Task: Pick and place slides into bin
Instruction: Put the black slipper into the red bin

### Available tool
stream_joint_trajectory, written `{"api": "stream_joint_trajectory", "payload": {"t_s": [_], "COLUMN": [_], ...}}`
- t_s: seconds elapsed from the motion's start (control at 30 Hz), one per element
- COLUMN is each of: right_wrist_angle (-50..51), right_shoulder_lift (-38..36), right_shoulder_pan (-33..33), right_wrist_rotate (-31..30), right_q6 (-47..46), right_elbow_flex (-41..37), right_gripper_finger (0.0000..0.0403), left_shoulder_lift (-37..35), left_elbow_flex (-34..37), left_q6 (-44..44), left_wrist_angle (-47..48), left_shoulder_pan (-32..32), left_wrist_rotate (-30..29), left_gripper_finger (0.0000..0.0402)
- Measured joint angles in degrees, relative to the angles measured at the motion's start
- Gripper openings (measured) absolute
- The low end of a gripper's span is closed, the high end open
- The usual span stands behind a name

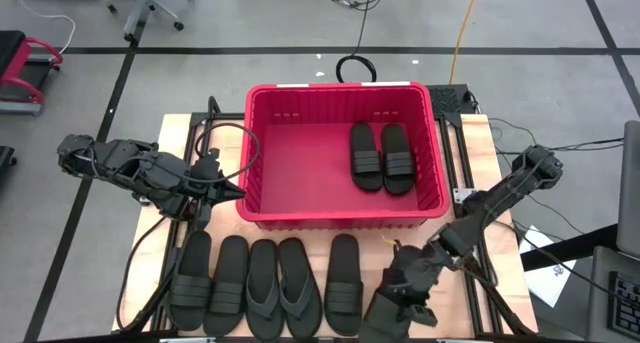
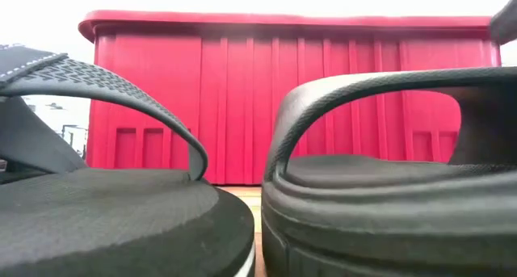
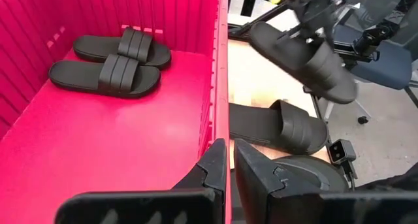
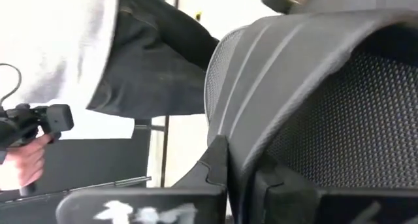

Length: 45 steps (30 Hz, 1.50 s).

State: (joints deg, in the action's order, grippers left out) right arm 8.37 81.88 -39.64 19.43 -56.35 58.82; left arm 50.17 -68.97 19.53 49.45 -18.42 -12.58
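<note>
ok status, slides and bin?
Right gripper shut on a slide, lifted. Left gripper shut, empty, beside bin. Two slides binned.

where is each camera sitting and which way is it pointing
High view: overhead, straight down on the bin, floor slides, both arms.
Low view: table height, level past two slides to the bin wall; no arm clearly seen.
Left wrist view: looks into the bin past the shut left end effector.
Right wrist view: right end effector shut on a lifted slide.
Shared: that slide also shows in the left wrist view.
</note>
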Motion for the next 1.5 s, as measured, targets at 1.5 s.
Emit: {"api": "stream_joint_trajectory", "payload": {"t_s": [1.5], "right_wrist_angle": [61.62], "right_shoulder_lift": [-2.21], "right_shoulder_pan": [62.11], "right_wrist_rotate": [-10.1], "right_q6": [75.21], "right_elbow_flex": [49.84], "right_gripper_finger": [0.0004], "left_shoulder_lift": [0.06], "left_elbow_flex": [-0.02], "left_q6": [7.07], "left_wrist_angle": [-7.76], "left_shoulder_pan": [4.41], "left_wrist_rotate": [-13.4], "left_gripper_finger": [0.0026]}}
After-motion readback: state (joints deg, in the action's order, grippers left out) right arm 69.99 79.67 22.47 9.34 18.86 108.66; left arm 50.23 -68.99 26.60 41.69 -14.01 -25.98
